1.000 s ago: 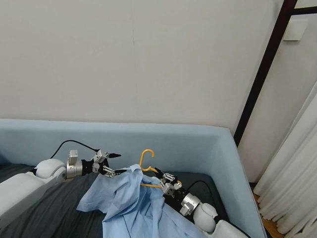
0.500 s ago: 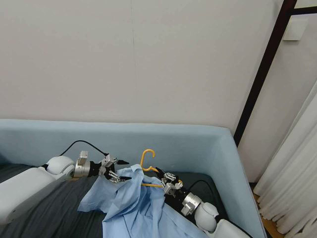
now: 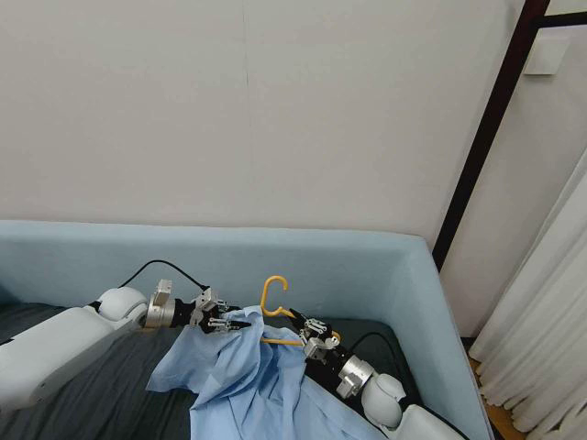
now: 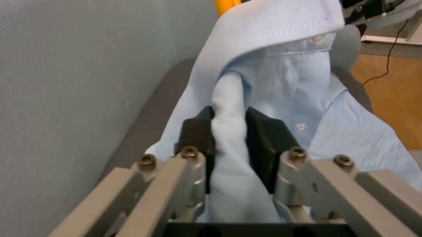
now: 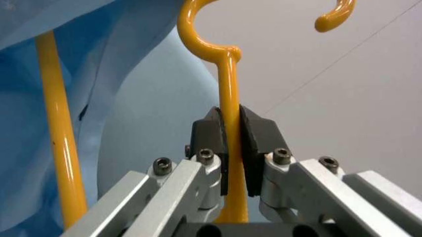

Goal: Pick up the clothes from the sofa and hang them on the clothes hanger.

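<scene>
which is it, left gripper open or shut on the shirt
Shut on the shirt: the left gripper pinches a bunched fold below the collar between its pads. The right gripper clamps the yellow hanger.

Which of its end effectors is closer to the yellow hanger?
Right. The right end effector clamps the yellow hanger itself; the left end effector pinches the blue shirt beside it.

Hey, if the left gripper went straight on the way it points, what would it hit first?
Likely the collar of the blue shirt: the left gripper, shut on a fold of it, points there. The yellow hanger seems just beyond.
</scene>
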### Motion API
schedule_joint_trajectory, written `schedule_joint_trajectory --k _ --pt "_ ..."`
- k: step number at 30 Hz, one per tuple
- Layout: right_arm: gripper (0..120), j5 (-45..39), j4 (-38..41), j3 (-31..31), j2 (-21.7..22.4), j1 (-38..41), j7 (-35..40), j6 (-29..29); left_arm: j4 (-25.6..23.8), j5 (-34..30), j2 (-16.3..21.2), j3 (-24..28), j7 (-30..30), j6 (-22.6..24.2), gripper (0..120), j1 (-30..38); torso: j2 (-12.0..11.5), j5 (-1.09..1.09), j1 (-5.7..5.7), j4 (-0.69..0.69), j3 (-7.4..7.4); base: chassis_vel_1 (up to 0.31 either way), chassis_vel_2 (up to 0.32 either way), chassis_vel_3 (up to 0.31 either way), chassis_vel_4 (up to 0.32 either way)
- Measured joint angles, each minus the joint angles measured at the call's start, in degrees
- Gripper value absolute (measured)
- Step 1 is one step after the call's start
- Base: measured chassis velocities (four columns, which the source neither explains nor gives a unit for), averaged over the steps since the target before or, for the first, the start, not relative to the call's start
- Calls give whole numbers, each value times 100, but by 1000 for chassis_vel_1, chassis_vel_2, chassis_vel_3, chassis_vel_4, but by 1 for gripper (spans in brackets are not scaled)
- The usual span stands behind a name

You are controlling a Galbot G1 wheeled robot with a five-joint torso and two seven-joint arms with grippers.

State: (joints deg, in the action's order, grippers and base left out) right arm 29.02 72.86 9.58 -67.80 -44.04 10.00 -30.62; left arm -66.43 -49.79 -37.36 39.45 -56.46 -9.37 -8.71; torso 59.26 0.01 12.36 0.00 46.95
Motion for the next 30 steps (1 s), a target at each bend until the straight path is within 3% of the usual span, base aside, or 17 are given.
schedule_joint_trajectory --k 3,16,30 --pt "6 8 -2 -4 -2 -2 5 -13 5 7 -9 3 -18 -14 7 4 0 0 0 0 0 0 0 0 0" --pt "6 11 79 12 3 -56 0 14 37 123 4 -184 -78 -154 7 -87 0 0 0 0 0 0 0 0 0" --pt "57 -435 626 -123 322 -470 -32 153 82 144 119 -856 -74 -247 7 -679 0 0 0 -1 0 0 0 0 0"
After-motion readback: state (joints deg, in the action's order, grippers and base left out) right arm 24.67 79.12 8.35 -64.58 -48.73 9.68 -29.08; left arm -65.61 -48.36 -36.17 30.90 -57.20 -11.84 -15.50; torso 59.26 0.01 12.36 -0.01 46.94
